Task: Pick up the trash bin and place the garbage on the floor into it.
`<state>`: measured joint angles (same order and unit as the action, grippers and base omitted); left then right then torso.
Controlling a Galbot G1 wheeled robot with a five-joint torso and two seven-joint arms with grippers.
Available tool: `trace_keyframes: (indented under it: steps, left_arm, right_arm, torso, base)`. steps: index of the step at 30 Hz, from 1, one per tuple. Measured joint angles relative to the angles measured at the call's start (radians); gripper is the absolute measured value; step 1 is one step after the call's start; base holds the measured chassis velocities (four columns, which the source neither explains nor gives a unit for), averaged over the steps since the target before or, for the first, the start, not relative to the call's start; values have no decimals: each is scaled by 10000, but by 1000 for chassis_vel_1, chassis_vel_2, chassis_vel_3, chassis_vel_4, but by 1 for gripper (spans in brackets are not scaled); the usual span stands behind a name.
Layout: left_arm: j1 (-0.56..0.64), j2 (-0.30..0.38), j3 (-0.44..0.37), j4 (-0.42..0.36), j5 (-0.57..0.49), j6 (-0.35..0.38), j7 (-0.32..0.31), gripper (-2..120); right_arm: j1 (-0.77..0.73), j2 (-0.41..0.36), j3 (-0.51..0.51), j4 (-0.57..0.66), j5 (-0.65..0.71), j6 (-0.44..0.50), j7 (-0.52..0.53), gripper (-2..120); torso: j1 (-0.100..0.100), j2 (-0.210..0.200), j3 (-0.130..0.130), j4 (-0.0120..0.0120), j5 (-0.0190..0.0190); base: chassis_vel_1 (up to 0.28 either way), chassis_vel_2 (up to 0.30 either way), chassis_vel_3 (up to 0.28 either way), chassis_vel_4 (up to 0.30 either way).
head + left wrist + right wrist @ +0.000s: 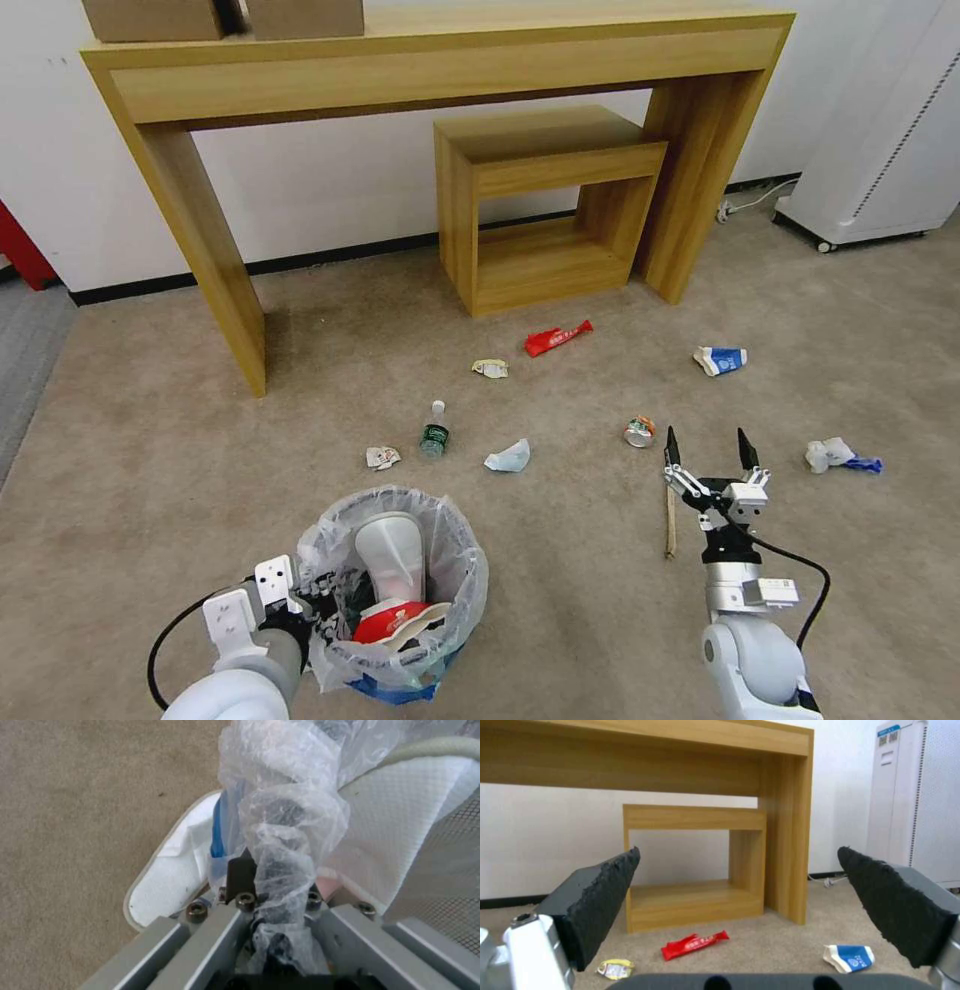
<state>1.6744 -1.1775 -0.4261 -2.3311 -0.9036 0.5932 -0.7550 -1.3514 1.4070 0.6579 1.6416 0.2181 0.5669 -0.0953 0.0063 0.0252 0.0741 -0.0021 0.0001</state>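
The trash bin [455, 580], lined with a crinkled clear bag, hangs low at the front left with a white slipper [392, 555] and a red wrapper inside. My left gripper [300, 600] is shut on its bag-covered rim [280, 843]. My right gripper [708, 445] is open above the carpet, between a crushed can [639, 431] and crumpled white-blue litter [840, 456], with a thin wooden stick [670, 515] just beside it. Farther out lie a blue-white carton [722, 360], a red wrapper [558, 338], a small bottle [435, 432] and crumpled paper [382, 457].
A tall wooden console table [440, 60] stands against the wall with a small wooden side table [545, 200] under it. A white cabinet on wheels [880, 150] is at the far right. Grey carpet [25, 350] borders the left edge.
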Motion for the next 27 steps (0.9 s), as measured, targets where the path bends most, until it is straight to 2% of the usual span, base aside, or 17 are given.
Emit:
trace_keyframes:
  steps: [17, 27]
  left_arm:
    - [-77, 88, 77, 82, -11, 16, -24, 0]
    - [-116, 195, 72, 91, -100, 16, -50, 0]
  right_arm:
    - [142, 176, -57, -167, -164, 21, 6, 100]
    - [212, 275, -75, -208, -234, 10, 26, 100]
  torso:
    - [2, 0, 1, -1, 0]
    - [2, -1, 0, -1, -1]
  base:
    - [0, 0, 0, 0]
    - [151, 140, -144, -133]
